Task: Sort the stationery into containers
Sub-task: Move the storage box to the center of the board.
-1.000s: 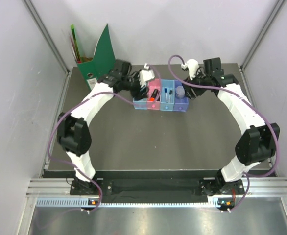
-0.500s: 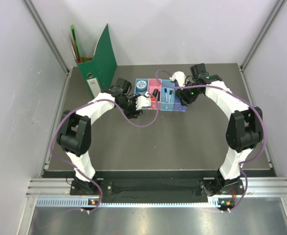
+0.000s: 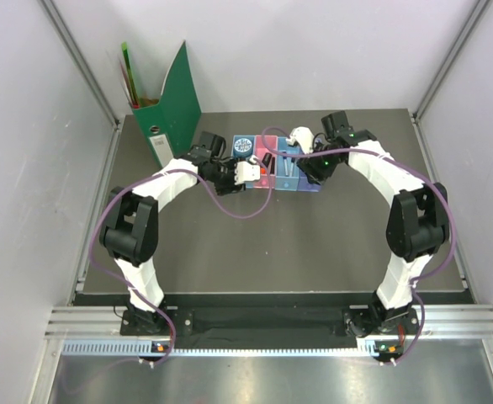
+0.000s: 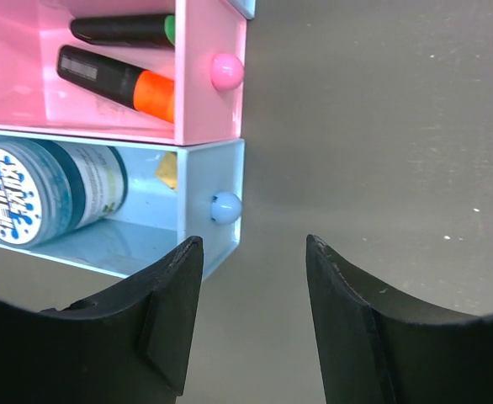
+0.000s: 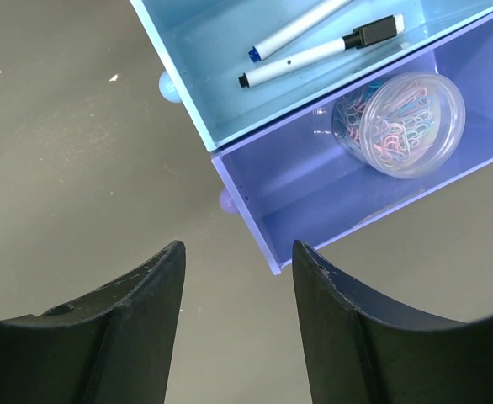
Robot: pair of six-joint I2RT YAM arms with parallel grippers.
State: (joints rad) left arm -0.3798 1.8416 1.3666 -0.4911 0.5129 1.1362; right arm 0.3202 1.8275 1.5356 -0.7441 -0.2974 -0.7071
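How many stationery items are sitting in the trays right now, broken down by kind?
Highlighter: 1
Green-capped marker: 1
Pens: 2
Round tubs: 2
Total: 6
Uncounted: a yellowish bit, too hidden to class.

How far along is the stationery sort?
Done: pink tray holds the highlighter and green-capped marker; blue tray the round tin; light blue tray two pens; purple tray the paper-clip tub. In hand: nothing; left end effector and right end effector are open and empty before the trays. Left: no loose stationery shows on the table, so it looks finished.
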